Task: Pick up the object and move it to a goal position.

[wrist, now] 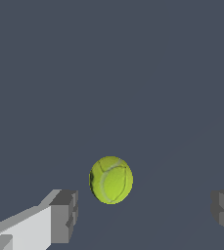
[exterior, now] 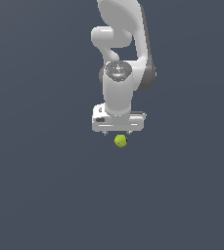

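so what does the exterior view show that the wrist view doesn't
Only the exterior view shows the white arm with the end effector hanging just above the ball. Only the wrist view shows the ball's pale curved seam and the two grey fingertips spread wide, with clear gaps to the ball between them. Both show the yellow-green ball on a plain dark grey floor.

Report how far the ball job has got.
Done: the arm has brought the pincer over the ball. In hand: the approach; the wrist view shows both fingers wide apart, with clear gaps on either side of the ball, so nothing is gripped. Left: closing on the ball, lifting it and carrying it to the goal, which no picture shows.
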Controlling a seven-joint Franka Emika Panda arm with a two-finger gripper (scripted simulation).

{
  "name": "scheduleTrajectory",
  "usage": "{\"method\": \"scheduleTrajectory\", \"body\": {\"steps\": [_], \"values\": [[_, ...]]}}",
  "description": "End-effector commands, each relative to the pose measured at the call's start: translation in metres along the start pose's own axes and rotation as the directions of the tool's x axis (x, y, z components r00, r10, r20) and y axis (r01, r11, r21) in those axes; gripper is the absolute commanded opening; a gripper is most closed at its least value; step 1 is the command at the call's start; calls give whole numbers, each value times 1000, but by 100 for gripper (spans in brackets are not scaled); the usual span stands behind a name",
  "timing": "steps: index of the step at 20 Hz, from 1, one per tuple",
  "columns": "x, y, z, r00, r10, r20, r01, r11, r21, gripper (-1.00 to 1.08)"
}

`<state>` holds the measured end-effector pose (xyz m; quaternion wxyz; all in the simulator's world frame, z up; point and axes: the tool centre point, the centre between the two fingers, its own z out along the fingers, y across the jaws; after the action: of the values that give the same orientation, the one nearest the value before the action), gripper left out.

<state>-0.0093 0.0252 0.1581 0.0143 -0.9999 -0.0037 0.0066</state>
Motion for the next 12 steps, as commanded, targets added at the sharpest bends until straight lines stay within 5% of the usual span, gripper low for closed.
{"method": "scheduleTrajectory", "body": {"steps": [1,12], "values": [[0,0,0,1000,0,0,0,1000,0,100],[1,20,3,1000,14,-7,-14,999,-30,100]]}}
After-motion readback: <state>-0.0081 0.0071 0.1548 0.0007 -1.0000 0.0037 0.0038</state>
